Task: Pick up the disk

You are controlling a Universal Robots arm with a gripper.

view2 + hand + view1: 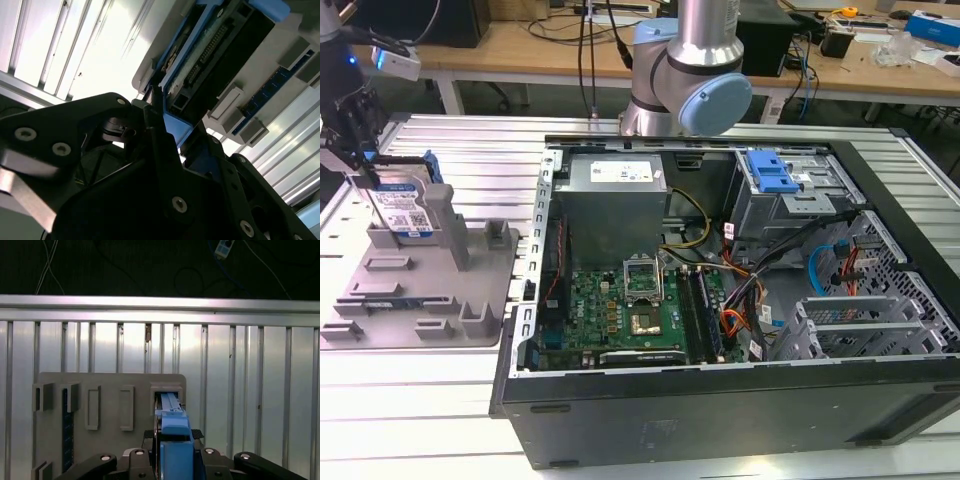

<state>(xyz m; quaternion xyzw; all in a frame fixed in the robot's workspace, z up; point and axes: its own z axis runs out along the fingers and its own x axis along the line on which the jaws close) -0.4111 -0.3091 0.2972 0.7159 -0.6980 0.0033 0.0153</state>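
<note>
While the disk point(408, 212) stands on edge in a slot at the grey tray's point(430, 310) back corner, the hand point(362, 172) sits directly above that slot, clamped shut on the disk's blue top edge.

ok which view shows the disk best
The exterior view: the disk stands on edge in the grey tray, label facing the camera. The first wrist view gives its blue rail edge-on; the second wrist view, its connector end up close.

Black end effector point(167, 120) clamped on blue-railed disk point(215, 55), over grey tray point(300, 30), ribbed metal table point(60, 45)
</note>
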